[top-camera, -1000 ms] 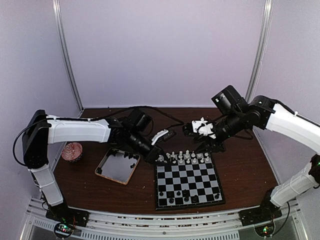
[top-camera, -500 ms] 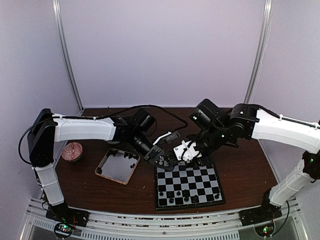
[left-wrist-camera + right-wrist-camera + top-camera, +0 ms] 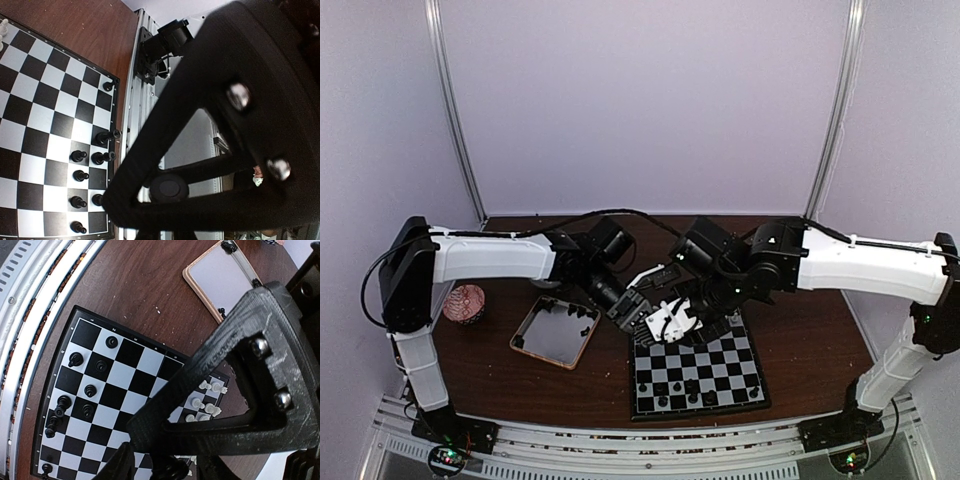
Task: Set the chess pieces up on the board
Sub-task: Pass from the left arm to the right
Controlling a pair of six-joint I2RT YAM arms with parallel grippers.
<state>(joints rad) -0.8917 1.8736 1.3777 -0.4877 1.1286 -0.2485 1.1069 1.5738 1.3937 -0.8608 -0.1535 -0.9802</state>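
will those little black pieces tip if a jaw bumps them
Probably: the black pieces stand tall on narrow bases, so a nudge would likely topple them. Small and glossy, they may slip in a grip. On the smooth board they could slide.

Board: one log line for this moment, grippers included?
board: black pieces near side, white pieces at far edge | left gripper: shut, near far-left corner | right gripper: above far edge, jaws unclear
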